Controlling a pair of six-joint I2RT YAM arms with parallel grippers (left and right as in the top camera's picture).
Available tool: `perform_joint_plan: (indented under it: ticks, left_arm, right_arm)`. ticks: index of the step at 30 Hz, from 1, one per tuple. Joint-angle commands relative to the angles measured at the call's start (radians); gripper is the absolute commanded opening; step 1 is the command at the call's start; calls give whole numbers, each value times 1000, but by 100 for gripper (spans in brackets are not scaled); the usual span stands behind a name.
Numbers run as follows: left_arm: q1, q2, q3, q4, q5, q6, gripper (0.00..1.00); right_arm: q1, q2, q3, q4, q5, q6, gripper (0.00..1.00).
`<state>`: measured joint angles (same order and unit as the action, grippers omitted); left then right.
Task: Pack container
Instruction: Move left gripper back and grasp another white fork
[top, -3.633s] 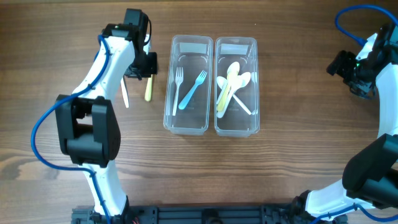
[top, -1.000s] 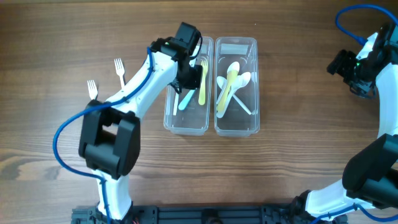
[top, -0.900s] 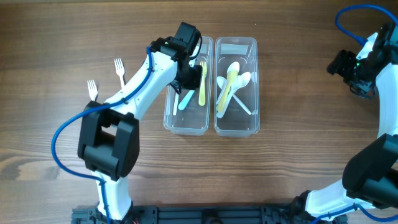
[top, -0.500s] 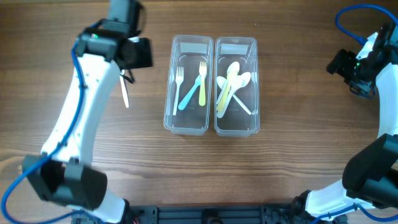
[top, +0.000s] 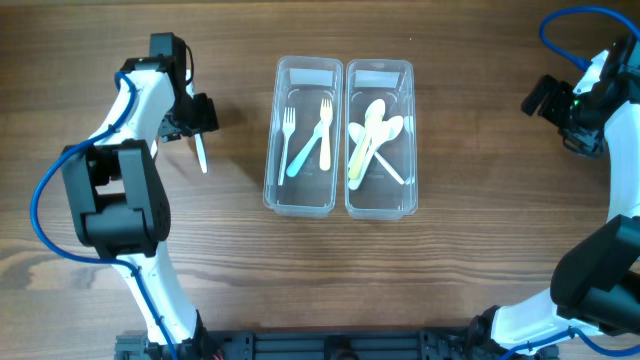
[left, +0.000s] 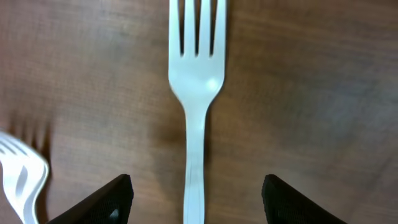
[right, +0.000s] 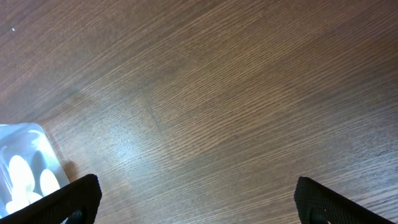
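Note:
Two clear containers stand side by side mid-table. The left container (top: 271, 170) holds a white fork (top: 288, 124), a blue fork (top: 302, 156) and a yellow fork (top: 325, 135). The right container (top: 411, 160) holds pale spoons (top: 372, 135). My left gripper (top: 195, 118) (left: 198, 202) is open low over a white fork (left: 195, 81) (top: 201, 157) lying on the table, its handle running between the fingers. Another white fork (left: 22, 180) lies just to its left. Far to the right, my right gripper (top: 558, 105) (right: 202, 202) hangs open over bare wood.
The wooden table (top: 450, 270) carries only the containers and the loose forks. A corner of the spoon container (right: 25, 168) shows at the lower left of the right wrist view. The left arm's links (top: 110, 190) stretch down the left side.
The left gripper left the yellow fork in the left container, swung left to the loose white forks and opened. The right gripper's jaws widened; that arm stayed put.

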<state>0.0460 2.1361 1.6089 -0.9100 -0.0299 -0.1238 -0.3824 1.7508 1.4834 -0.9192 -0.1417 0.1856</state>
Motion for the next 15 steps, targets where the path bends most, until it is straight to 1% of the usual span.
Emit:
perform_joint_plan:
  ticks: [1,4,9,15]
  left_arm:
    - [-2,24,-3,48,18,58,64]
    - [-2,45,-3,72,18,58,58]
    - [-2,80,-3,71,18,65,55]
    - [-2,83,-3,72,18,69,29]
  right_arm:
    - [3,9,-3,3,-9,0,99]
    - [3,9,-3,2,-9,0,100]
    - [3,9,-3,2,-8,-2,99]
    - [3,9,-3,-1,-8,-2,97]
